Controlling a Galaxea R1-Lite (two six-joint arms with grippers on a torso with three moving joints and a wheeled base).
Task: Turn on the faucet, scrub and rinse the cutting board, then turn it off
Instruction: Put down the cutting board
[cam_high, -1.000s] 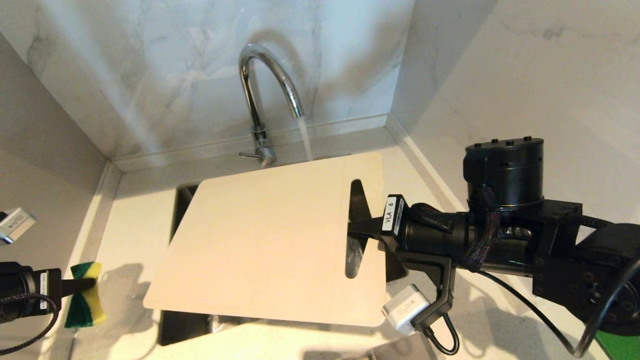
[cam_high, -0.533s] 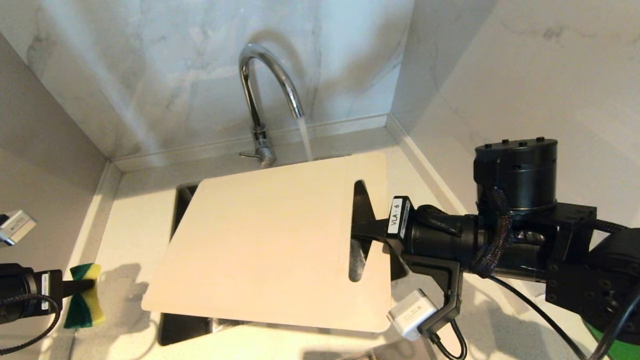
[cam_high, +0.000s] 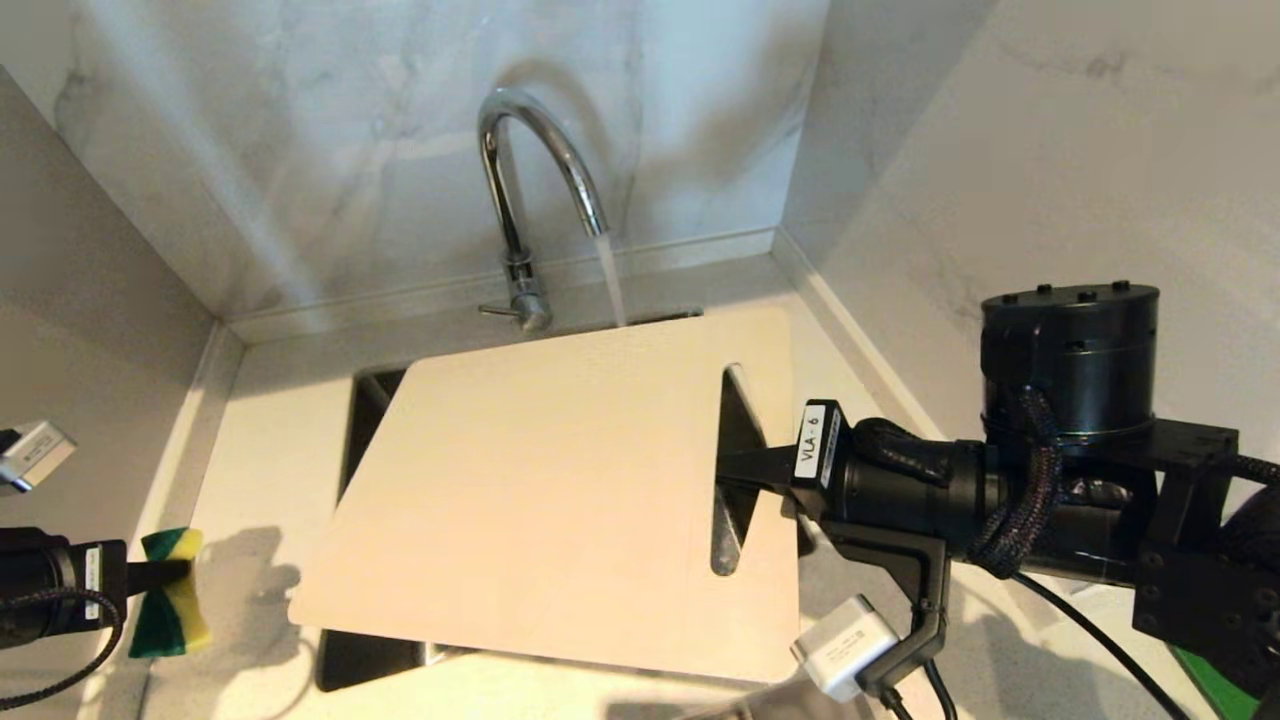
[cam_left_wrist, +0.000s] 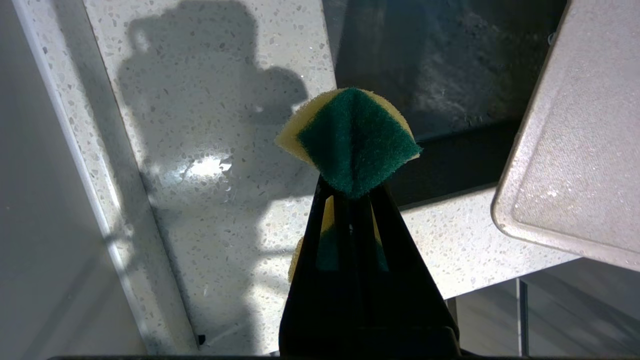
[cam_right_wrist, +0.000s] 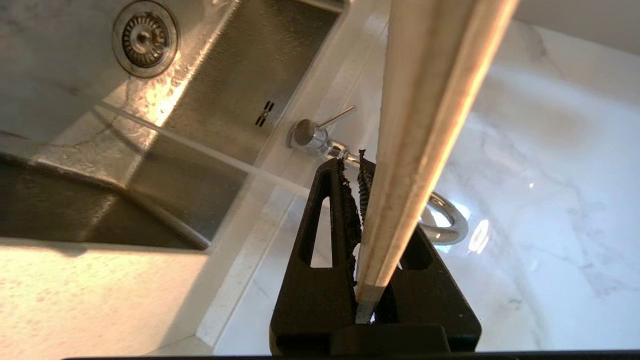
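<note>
Marble-veined white walls close in a corner around a pale speckled countertop (cam_high: 260, 440) with a dark steel sink (cam_high: 365, 400) sunk into it. At twelve o'clock in the head view stands the faucet (cam_high: 520, 200), its chrome gooseneck arching toward one o'clock, its thin side lever (cam_high: 497, 311) sticking out toward nine o'clock at the base, and a stream of water (cam_high: 612, 285) falling from the spout to the board's far edge. Across the middle lies the cutting board (cam_high: 540, 500), pale beige with rounded corners, held tilted above the sink so that it hides most of the basin; its slanted handle slot (cam_high: 733, 470) sits near the three o'clock end. From three o'clock the right gripper (cam_high: 745, 465) reaches in level, and its dark fingers are clamped on the strip of board beside the slot, one finger passing through the slot; the right wrist view shows the board's thin edge (cam_right_wrist: 415, 145) pinched between the two fingers, with the sink's drain (cam_right_wrist: 145, 36) and the running stream beyond. At eight o'clock, well apart from the board, the left gripper (cam_high: 165, 572) hangs over the countertop with its jaws drawn narrow on a yellow-and-green sponge (cam_high: 172, 590), squeezed so that it flares to both sides of the fingers. In the left wrist view the sponge's green face (cam_left_wrist: 355, 140) bulges past the fingertips, with a rounded board corner (cam_left_wrist: 505, 220) near it, not touching.
</note>
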